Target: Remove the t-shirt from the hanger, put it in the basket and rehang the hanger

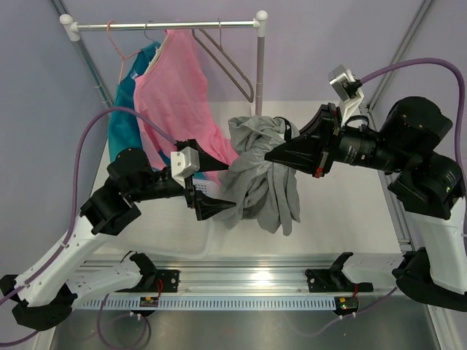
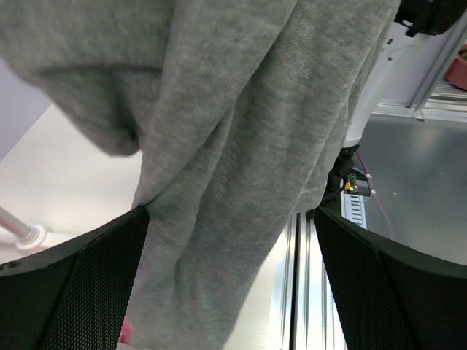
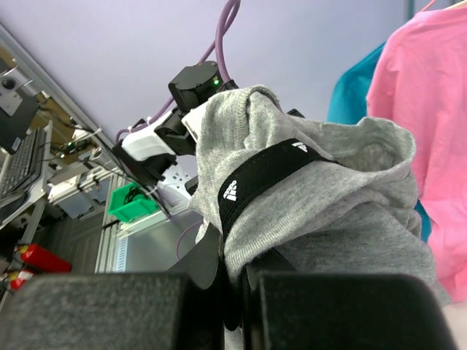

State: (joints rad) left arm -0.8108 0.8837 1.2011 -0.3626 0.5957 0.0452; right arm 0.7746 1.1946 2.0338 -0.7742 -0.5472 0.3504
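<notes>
Grey t-shirt fabric partly hides the right gripper fingertips clamping it in the right wrist view.

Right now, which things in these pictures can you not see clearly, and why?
Right fingers: blurred, cut by the bottom edge in the right wrist view; their tips show in front of the t-shirt in the top view.
T-shirt sleeves: lost in bunched folds, every view.
Teal garment: mostly behind the pink garment, top view.
Hangers: absent from the left wrist view, only thin pieces in the right wrist view.
</notes>
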